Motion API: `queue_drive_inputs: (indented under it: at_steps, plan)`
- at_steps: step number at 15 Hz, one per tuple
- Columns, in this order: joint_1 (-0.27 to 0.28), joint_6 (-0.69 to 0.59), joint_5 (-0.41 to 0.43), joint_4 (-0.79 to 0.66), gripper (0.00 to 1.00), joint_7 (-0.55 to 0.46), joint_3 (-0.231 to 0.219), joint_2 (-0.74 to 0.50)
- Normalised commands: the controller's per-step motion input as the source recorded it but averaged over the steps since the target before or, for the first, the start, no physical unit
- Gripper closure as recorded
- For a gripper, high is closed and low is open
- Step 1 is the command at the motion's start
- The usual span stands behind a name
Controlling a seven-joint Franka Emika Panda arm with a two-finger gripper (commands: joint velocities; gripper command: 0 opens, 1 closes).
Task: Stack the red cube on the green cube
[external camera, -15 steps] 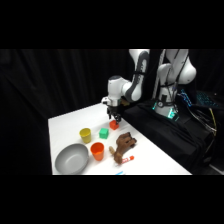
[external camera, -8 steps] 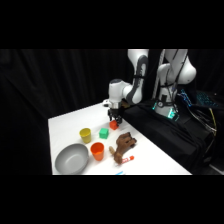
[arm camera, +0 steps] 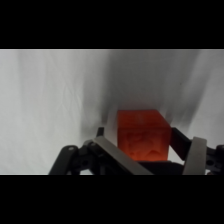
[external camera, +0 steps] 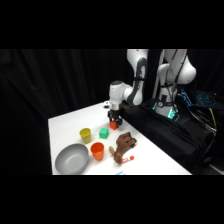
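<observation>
Nearby, yellow cup (external camera: 85, 134), orange cup (external camera: 97, 150), grey bowl (external camera: 71, 159), contents unseen.

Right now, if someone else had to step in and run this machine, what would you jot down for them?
Gripper: low at the table's far side, its fingers on either side of the red cube; whether they already clamp it cannot be told.
Red cube: between the fingers, at or near the table surface.
Green cube: alone on the table, nearer the camera, beside the yellow cup.
Done: gripper is at the red cube.
Left: lift it, carry it over, set it on the green cube, let go.
</observation>
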Motion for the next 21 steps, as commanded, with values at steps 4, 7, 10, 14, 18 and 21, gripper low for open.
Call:
queue_drive_inputs:
  at_steps: [4, 7, 10, 14, 18, 21]
  plan:
    - [-0.074, 0.16, -0.136, 0.05, 0.53, 0.10, 0.028, 0.06]
    - [-0.006, 0.13, -0.153, 0.06, 0.71, 0.14, -0.034, 0.04]
    - [0.137, -0.04, -0.168, 0.05, 0.75, 0.22, -0.168, -0.05]
    - [0.265, -0.29, -0.198, 0.04, 0.75, 0.30, -0.256, -0.22]
    - [0.254, -0.38, -0.245, 0.04, 0.75, 0.35, -0.195, -0.32]
    - [0.160, -0.35, -0.259, 0.02, 0.75, 0.36, -0.093, -0.33]
